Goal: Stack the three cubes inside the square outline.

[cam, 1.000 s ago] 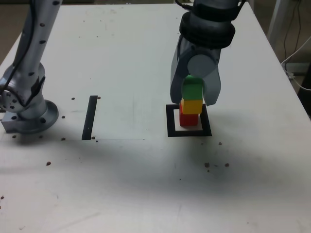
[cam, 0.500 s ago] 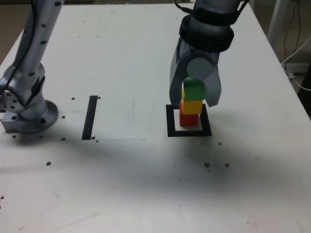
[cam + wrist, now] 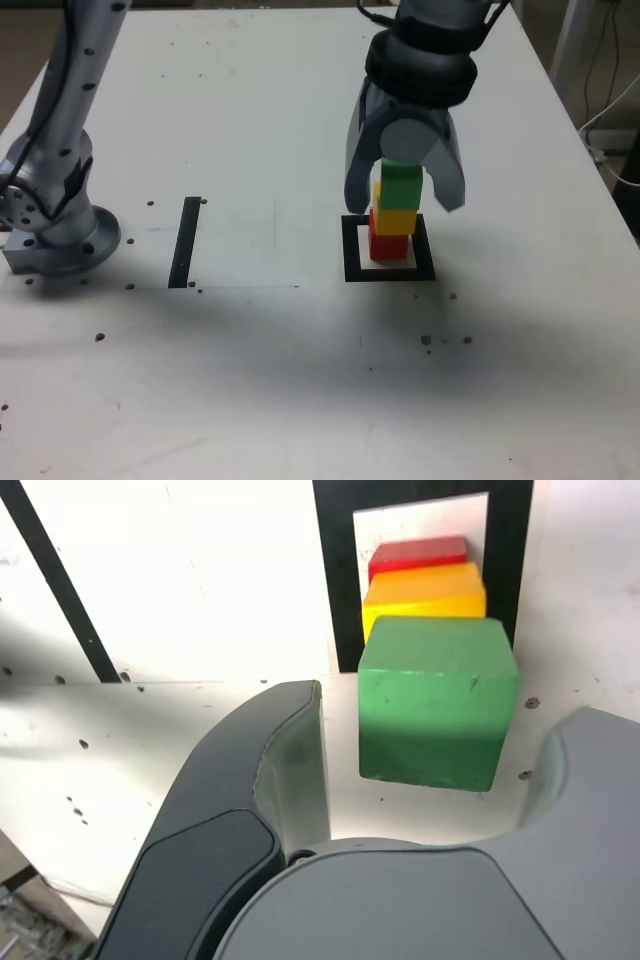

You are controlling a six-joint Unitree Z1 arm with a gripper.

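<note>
Inside the square outline [image 3: 352,250] [image 3: 340,580] stands a stack: red cube [image 3: 388,246] [image 3: 417,552] at the bottom, yellow cube [image 3: 394,217] [image 3: 425,592] on it, green cube [image 3: 401,185] [image 3: 436,702] on top. My gripper [image 3: 404,198] [image 3: 430,770] hangs open around the green cube. Its fingers [image 3: 358,170] stand on either side of that cube, and the wrist view shows gaps between cube and fingers.
A straight black tape strip [image 3: 185,241] [image 3: 55,580] lies on the white table to the exterior view's left of the outline. The arm's grey base [image 3: 55,235] sits at the table's left edge. Small dark specks [image 3: 445,341] dot the surface.
The gripper's jaws have spread apart, letting go of the green cube, which now rests on the yellow one. The gripper has also risen slightly.
</note>
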